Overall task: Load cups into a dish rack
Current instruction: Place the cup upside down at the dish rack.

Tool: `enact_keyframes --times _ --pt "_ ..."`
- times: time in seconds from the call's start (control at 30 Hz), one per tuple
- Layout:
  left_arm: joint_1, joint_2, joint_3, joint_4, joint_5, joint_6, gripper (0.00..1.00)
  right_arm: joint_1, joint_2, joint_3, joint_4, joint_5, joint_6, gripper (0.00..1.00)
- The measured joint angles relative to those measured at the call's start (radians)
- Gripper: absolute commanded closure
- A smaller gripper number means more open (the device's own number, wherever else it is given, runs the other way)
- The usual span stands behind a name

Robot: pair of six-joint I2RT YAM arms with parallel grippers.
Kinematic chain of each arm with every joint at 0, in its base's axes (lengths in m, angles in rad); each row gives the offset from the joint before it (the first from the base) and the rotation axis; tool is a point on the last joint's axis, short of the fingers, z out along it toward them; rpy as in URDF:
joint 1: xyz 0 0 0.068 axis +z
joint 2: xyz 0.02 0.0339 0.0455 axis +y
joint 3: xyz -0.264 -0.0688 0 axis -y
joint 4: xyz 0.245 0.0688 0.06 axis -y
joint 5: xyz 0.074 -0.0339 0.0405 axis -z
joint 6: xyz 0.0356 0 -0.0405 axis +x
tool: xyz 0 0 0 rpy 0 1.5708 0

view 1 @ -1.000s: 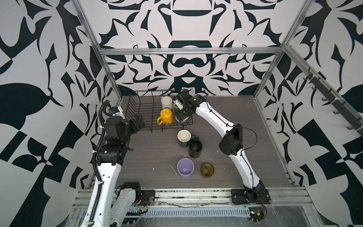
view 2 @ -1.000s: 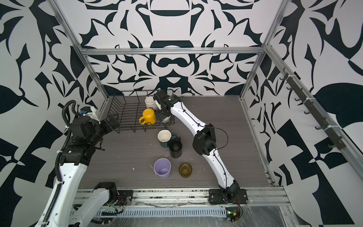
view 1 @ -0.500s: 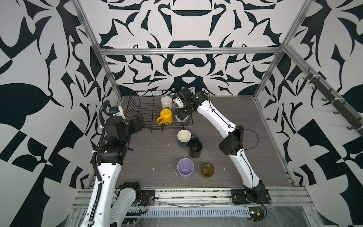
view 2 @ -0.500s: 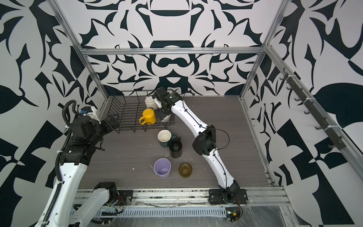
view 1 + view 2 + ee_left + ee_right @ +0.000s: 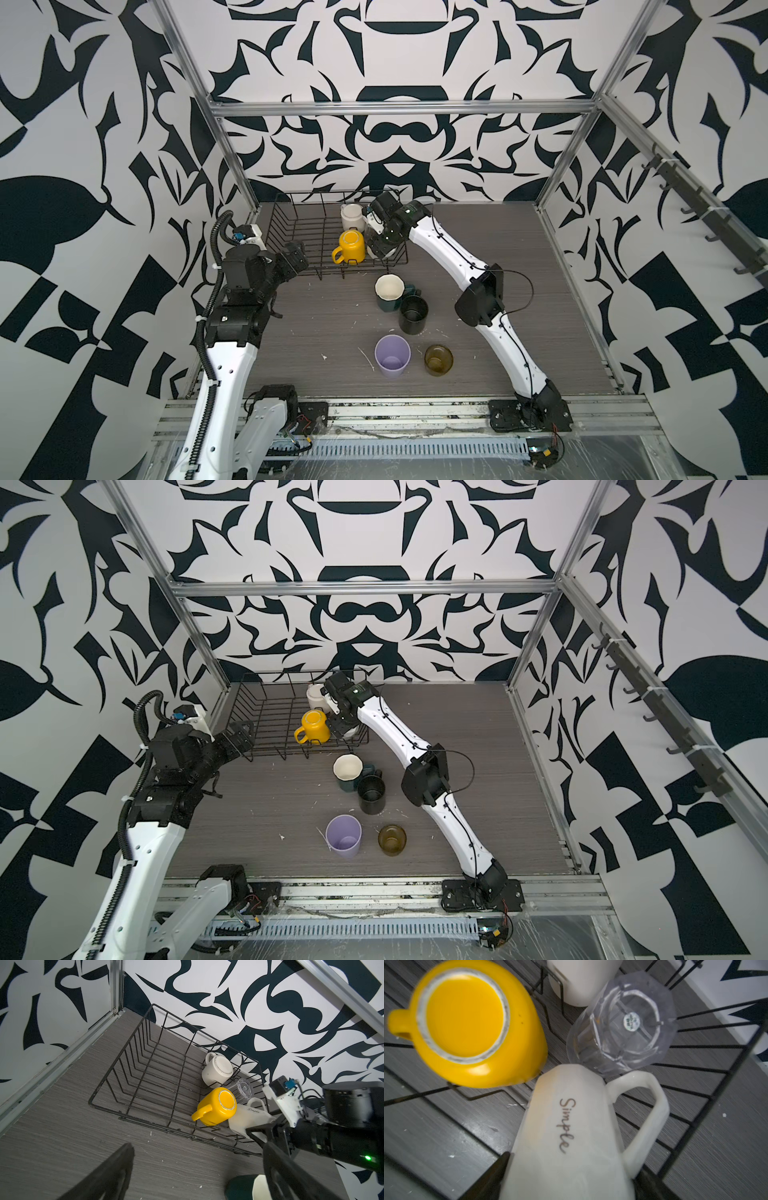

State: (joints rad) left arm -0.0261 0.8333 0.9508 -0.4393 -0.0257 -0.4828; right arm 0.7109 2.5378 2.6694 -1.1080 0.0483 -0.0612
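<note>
Top view: my right gripper [image 5: 381, 246] hangs over the dish rack [image 5: 307, 228]'s right end; left gripper [image 5: 294, 258] gapes empty by its left corner | Left wrist: cream mug [image 5: 247, 1121] tilted inside rack, against yellow mug [image 5: 216, 1108] | Right wrist: jaws spread wide, clamping mug's body; glazed, slick, breakable, I judge; glass [image 5: 623, 1026] crowds its base.

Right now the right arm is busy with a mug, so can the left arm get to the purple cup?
Probably yes: the left claw is open and empty, and only bare table lies between it and the purple cup.
</note>
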Motion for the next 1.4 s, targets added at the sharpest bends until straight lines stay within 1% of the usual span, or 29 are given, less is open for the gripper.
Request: enact_keyframes --times 0.07,0.1,0.13,0.27,0.4,0.43,0.47,0.6,0.8,1.03,1.23,1.4 --pt "0.0 0.0 0.0 0.0 0.001 0.0 0.01 0.001 0.001 0.009 0.005 -0.003 0.003 0.7" --pt "0.0 0.001 0.0 0.0 0.002 0.0 0.01 0.001 0.001 0.01 0.003 -0.004 0.004 0.67" --pt "0.0 0.002 0.0 0.0 0.003 0.0 0.01 0.002 0.002 0.01 0.002 -0.003 0.004 0.62" --pt "0.0 0.006 0.0 0.0 0.005 -0.002 0.01 0.002 0.003 0.011 0.002 -0.003 0.005 0.34" --pt "0.0 0.008 0.0 0.0 0.007 -0.005 0.01 0.002 0.003 0.011 0.003 -0.003 0.006 0.16" --pt "0.0 0.008 0.0 0.0 0.007 -0.006 0.01 0.002 0.003 0.01 0.003 -0.003 0.01 0.08" --pt "0.0 0.008 0.0 0.0 0.007 -0.007 0.01 0.002 0.003 0.01 0.007 -0.005 0.011 0.02" --pt "0.0 0.008 0.0 0.0 0.007 -0.008 0.01 0.005 -0.008 -0.02 0.029 -0.022 0.01 0.0" --pt "0.0 0.008 0.0 0.0 0.007 -0.011 0.01 0.009 -0.069 -0.055 0.043 -0.03 0.017 0.01" --pt "0.0 0.008 0.0 0.0 0.007 -0.011 0.01 0.009 -0.157 -0.084 0.084 -0.025 0.036 0.07" --pt "0.0 0.007 0.0 0.0 0.007 -0.011 0.01 0.009 -0.181 -0.145 0.101 0.001 0.051 0.1" --pt "0.0 0.006 0.0 0.0 0.007 -0.011 0.01 0.008 -0.192 -0.223 0.119 0.038 0.062 0.1"
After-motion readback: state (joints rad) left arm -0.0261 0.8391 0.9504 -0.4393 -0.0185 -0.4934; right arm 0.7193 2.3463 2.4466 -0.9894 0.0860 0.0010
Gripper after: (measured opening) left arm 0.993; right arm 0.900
